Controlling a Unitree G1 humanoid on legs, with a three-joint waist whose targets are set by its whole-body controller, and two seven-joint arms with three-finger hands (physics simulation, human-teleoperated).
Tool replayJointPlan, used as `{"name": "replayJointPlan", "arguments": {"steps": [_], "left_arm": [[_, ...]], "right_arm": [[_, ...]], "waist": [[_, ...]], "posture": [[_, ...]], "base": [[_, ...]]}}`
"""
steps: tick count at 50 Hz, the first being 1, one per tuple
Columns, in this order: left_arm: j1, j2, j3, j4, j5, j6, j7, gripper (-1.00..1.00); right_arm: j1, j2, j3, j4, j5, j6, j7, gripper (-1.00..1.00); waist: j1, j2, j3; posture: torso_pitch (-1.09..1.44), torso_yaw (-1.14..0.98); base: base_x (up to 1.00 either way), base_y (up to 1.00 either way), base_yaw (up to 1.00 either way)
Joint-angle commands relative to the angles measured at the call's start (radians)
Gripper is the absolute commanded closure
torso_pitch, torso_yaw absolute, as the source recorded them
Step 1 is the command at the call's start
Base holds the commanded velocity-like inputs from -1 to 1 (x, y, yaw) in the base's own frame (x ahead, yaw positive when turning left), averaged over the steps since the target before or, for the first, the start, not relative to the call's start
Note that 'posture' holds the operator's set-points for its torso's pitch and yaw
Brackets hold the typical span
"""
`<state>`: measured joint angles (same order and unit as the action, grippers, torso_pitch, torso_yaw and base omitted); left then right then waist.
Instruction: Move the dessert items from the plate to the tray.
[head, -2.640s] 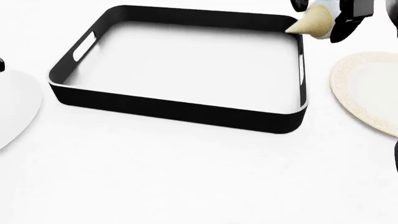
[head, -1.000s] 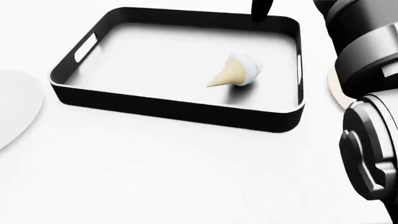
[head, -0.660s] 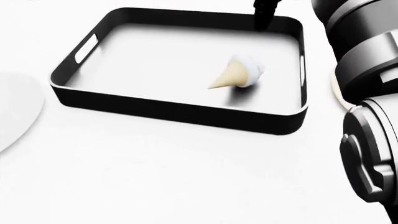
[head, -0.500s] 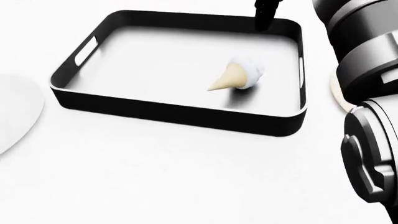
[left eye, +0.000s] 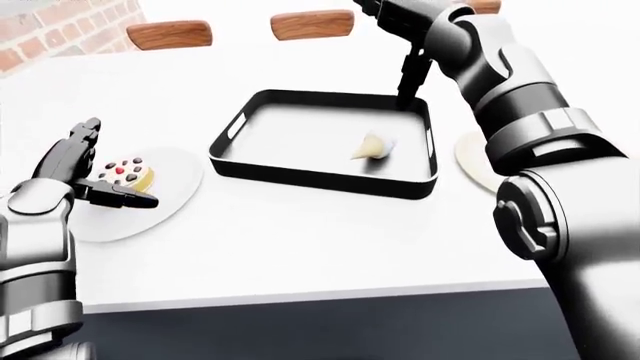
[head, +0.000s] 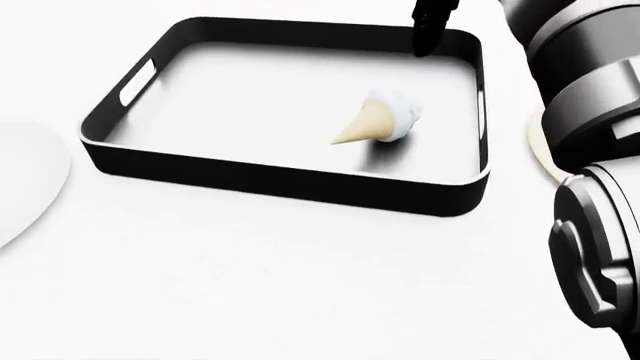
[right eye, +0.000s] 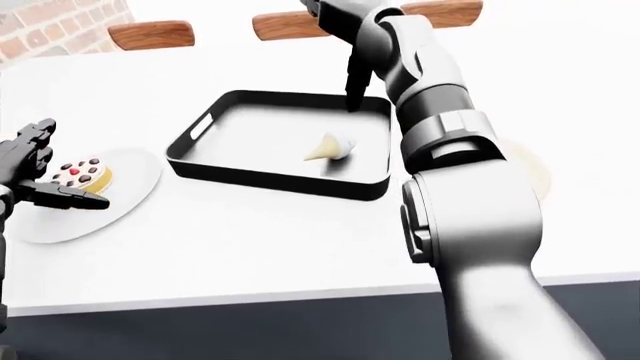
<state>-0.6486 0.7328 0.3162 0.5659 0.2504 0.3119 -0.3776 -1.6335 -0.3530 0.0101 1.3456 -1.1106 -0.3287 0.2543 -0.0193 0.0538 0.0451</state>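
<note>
Cone in tray, cake on plate.
I see the ice cream cone (head: 378, 121) lying on its side in the black tray (head: 275, 178). My right hand (left eye: 410, 71) hangs empty, fingers loose, over the tray's far rim. Left hand (left eye: 85, 169) spread open beside the cake (left eye: 126, 172) on the white plate (left eye: 165, 202), on the worktop (head: 300, 285).

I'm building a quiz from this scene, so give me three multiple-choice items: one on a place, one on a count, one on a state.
1. Where is the ice cream cone?
A. on the white plate
B. inside the black tray
C. in the right hand

2. How many desserts lie in the tray?
A. one
B. two
C. three

3. How is the left hand?
A. closed on the small cake
B. open beside the small cake
C. out of view

Answers: 1 B, the cone lies on its side on the tray floor. 2 A, only the cone is there. 3 B, its fingers spread by the white plate.
</note>
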Motion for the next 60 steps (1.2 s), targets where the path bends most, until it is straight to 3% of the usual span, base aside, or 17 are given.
{"name": "replayJointPlan", "arguments": {"steps": [1,15,17,18,24,25,44,60], "left_arm": [[-0.029,0.027,0.016,-0.033,0.002,-0.024,0.011,-1.00],[-0.020,0.032,0.015,-0.020,0.019,-0.034,0.014,-1.00],[-0.019,0.032,0.015,-0.019,0.019,-0.035,0.012,-0.97],[-0.021,0.032,0.017,-0.019,0.019,-0.034,0.013,-0.85],[-0.019,0.029,0.017,-0.020,0.020,-0.030,0.013,-0.77],[-0.015,0.029,0.016,-0.023,0.022,-0.030,0.010,-0.62],[-0.027,0.033,0.010,0.002,0.046,-0.044,0.020,-0.55],[-0.024,0.035,0.009,0.008,0.051,-0.048,0.021,-0.26]], "right_arm": [[-0.044,-0.010,-0.008,-0.039,0.011,-0.003,-0.017,-1.00],[-0.037,-0.011,-0.008,-0.040,0.013,-0.001,-0.019,-1.00],[-0.034,-0.011,-0.008,-0.040,0.013,-0.001,-0.020,-1.00],[-0.033,-0.011,-0.008,-0.040,0.014,-0.001,-0.020,-1.00],[-0.026,-0.011,-0.008,-0.041,0.015,-0.003,-0.024,-1.00],[-0.024,-0.011,-0.007,-0.041,0.015,-0.003,-0.025,-1.00],[-0.024,-0.013,-0.006,-0.042,0.018,-0.006,-0.024,-1.00],[-0.020,-0.012,-0.008,-0.043,0.023,-0.006,-0.023,-1.00]], "waist": [[0.000,0.007,-0.031],[0.000,0.008,-0.033],[0.000,0.008,-0.033],[0.000,0.008,-0.033],[0.001,0.007,-0.033],[0.001,0.007,-0.033],[0.001,0.008,-0.035],[-0.001,0.008,-0.036]], "posture": [[0.00,0.00],[0.00,0.00],[0.00,0.00],[0.00,0.00],[0.00,0.00],[0.00,0.00],[0.00,0.00],[0.00,0.00]], "base": [[0.00,0.00,0.00],[0.00,0.00,0.00],[0.00,0.00,0.00],[0.00,0.00,0.00],[0.00,0.00,0.00],[0.00,0.00,0.00],[0.00,0.00,0.00],[0.00,0.00,0.00]]}}
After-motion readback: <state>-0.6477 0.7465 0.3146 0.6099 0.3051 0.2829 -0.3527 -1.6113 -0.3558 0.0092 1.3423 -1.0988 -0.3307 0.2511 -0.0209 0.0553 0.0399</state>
